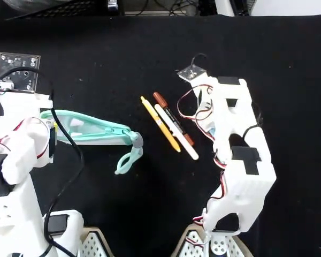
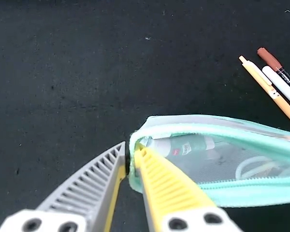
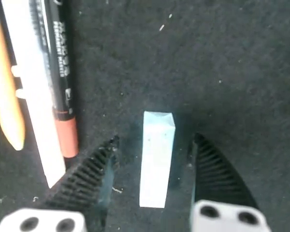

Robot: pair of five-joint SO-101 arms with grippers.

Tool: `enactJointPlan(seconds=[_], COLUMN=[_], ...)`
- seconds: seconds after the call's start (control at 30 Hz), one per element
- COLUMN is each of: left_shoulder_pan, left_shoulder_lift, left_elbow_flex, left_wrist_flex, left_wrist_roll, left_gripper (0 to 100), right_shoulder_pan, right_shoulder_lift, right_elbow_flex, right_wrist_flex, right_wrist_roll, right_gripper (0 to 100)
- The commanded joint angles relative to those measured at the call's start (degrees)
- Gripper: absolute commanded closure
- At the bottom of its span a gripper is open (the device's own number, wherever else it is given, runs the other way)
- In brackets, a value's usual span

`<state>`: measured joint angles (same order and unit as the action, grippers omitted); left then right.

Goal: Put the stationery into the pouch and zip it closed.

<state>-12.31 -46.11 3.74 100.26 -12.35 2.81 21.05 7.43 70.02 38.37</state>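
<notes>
Toward the left edge of the desk (image 1: 96,53), the left claw (image 2: 130,162) is pinched onto the end of the pouch (image 1: 91,131), one ribbed grey finger outside the rim and the yellow finger just inside. The hold looks meant to anchor the soft pouch and keep its mouth gaping so things can be slid in without it skidding on the black cloth. The pouch is mint green, long and flattish, with a see-through mesh-like wall and a zip band along each lip, unzipped at this end. Through the wall a tube (image 2: 183,145) with a greenish label lies inside (something paler sits further in, too vague to name). From the pouch's far end a mint strap (image 1: 127,159) loops limply onto the desk. Near the middle of the desk three slim, smooth plastic sticks lie side by side and touching, all slanted the same way: a yellow pen (image 1: 160,124), a white pen (image 1: 177,133) and a brown-capped marker (image 1: 173,119) with a black barrel and an orange end. They are apart from the pouch and not yet packed. Just to their right a pale blue block (image 3: 157,159) lies flat on the cloth, matte and square-edged — probably an eraser. The right claw (image 3: 156,141) is spread wide, a dark ribbed finger either side of it and neither touching, which reads as lining up a grip across its narrow width.
</notes>
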Motion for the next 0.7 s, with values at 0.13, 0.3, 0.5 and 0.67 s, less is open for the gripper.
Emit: enactJointPlan(seconds=[0.13, 0.3, 0.5, 0.67], left_shoulder_pan=[-0.48, -0.48, -0.48, -0.48], left_shoulder_lift=[0.26, 0.18, 0.18, 0.18], left_elbow_flex=[0.04, 0.04, 0.04, 0.04], left_wrist_flex=[-0.44, -0.44, -0.44, -0.44], left_wrist_roll=[-0.62, -0.62, -0.62, -0.62], left_gripper=[97, 97, 97, 97], right_shoulder_pan=[0.18, 0.62, 1.14, 1.67], right_shoulder_lift=[-0.40, -0.75, -5.85, -17.19], right_elbow_flex=[-2.86, -2.86, -3.30, -3.30], right_wrist_flex=[0.18, 0.18, 2.46, 7.38], right_wrist_roll=[0.97, 0.62, 0.53, -1.76], right_gripper=[89.3, 97.5, 98.7, 98.7])
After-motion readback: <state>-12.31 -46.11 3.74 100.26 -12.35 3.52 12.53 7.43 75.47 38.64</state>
